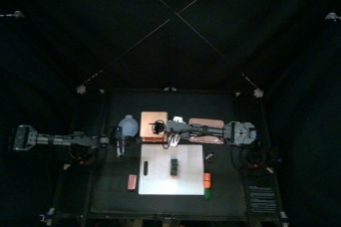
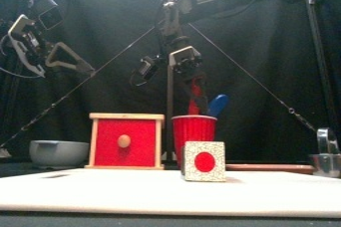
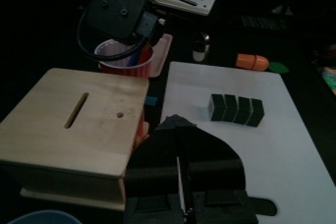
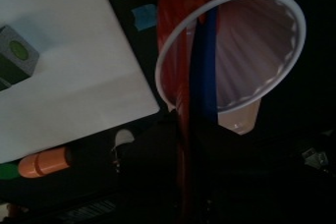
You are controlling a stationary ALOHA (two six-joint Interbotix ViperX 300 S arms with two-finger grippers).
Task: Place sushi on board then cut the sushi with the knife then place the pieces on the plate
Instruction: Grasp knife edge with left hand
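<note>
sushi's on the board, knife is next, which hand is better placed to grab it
Right: the right hand hangs over the red cup, at the red knife; the left hand is beside the wooden box.

I'm reading a white cutting board (image 2: 160, 195), dark green sushi roll (image 2: 202, 160) with a speckled white end and red dot, red cup (image 2: 193, 132), red knife (image 2: 196, 98), blue knife (image 2: 217, 104), pale wooden box (image 2: 127, 141) fronted red, blue-grey bowl (image 2: 59, 152).

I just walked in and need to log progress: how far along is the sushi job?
Done: the sushi roll lies whole on the white board. In hand: the right gripper grips the red knife at the red cup. Left: cutting, then moving pieces to the pink plate. The left gripper hovers by the wooden box.
</note>
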